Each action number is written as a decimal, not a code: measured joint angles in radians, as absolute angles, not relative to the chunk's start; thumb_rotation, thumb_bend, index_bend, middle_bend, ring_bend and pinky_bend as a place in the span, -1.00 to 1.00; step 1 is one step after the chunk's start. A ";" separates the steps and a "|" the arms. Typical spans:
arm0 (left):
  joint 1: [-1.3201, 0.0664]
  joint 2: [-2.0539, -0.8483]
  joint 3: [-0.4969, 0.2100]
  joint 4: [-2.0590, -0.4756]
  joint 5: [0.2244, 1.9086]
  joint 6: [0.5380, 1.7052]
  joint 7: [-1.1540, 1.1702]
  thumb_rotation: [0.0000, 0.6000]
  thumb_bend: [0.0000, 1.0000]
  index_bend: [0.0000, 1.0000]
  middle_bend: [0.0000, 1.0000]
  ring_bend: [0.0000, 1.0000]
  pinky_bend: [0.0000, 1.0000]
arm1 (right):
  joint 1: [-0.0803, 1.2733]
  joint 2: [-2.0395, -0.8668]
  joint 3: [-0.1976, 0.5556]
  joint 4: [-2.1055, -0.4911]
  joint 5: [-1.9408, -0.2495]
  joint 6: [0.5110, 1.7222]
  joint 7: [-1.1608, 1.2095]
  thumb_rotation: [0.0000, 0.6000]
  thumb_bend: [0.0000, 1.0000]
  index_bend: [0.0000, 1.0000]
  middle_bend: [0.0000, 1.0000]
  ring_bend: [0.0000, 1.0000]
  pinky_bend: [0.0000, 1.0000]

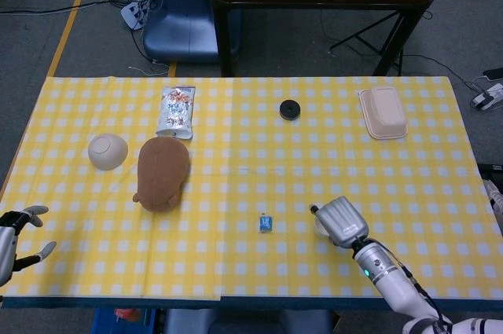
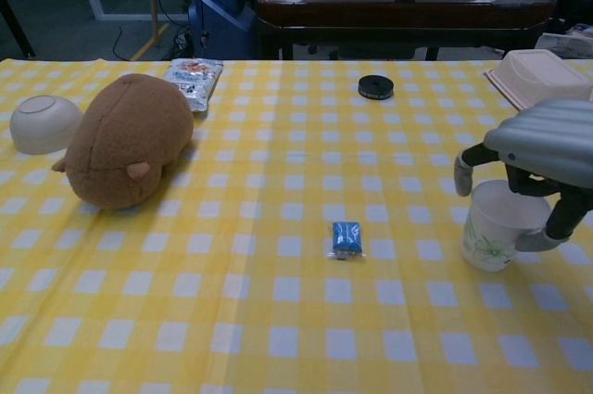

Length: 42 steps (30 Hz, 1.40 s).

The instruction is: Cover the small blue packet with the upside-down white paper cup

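Observation:
The small blue packet (image 1: 266, 224) (image 2: 346, 238) lies flat on the yellow checked cloth near the front middle. To its right the white paper cup (image 2: 493, 231) (image 1: 319, 229) stands upright, mouth up, with a green print on its side. My right hand (image 1: 340, 222) (image 2: 539, 155) hovers over the cup and hides most of it in the head view. A finger hangs left of the rim and the thumb (image 2: 554, 222) curls down on the right side; a firm grip does not show. My left hand (image 1: 17, 238) is open off the table's front left corner.
A brown plush toy (image 1: 163, 171) (image 2: 130, 139) lies left of centre beside a white bowl (image 1: 108, 152) (image 2: 42, 122). A snack bag (image 1: 176, 111), a black disc (image 1: 290, 109) and a beige lidded box (image 1: 383, 112) sit along the far side.

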<state>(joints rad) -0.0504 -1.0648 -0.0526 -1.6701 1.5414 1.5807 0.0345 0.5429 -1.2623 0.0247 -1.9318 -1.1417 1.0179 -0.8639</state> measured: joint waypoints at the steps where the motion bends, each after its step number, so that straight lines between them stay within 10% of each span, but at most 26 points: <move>1: -0.050 -1.065 -0.053 -1.670 1.541 1.581 0.035 1.00 -0.71 -0.15 0.03 -0.16 0.08 | 0.544 -1.264 0.024 -1.929 -1.143 1.022 -0.858 1.00 -1.00 -0.04 1.00 1.00 1.00; 15: -0.053 -1.068 -0.054 -1.668 1.535 1.574 0.041 1.00 -0.71 -0.15 0.03 -0.16 0.08 | 0.522 -1.223 0.029 -1.900 -1.229 1.037 -0.564 1.00 -0.96 0.13 1.00 1.00 1.00; 34: -0.051 -1.067 -0.063 -1.668 1.519 1.573 0.041 1.00 -0.71 -0.15 0.03 -0.16 0.08 | 0.514 -1.260 0.030 -1.530 -1.555 1.059 0.647 1.00 -0.99 0.11 1.00 1.00 1.00; 42: -0.051 -1.064 -0.067 -1.668 1.510 1.573 0.035 1.00 -0.71 -0.15 0.03 -0.16 0.08 | 0.573 -1.335 0.001 -1.320 -1.628 1.019 0.996 1.00 -1.00 -0.65 1.00 1.00 1.00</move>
<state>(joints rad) -0.0509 -1.0637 -0.0674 -1.6684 1.5099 1.5727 0.0346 0.5735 -1.3353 0.0013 -1.3201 -1.6281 1.0186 0.9960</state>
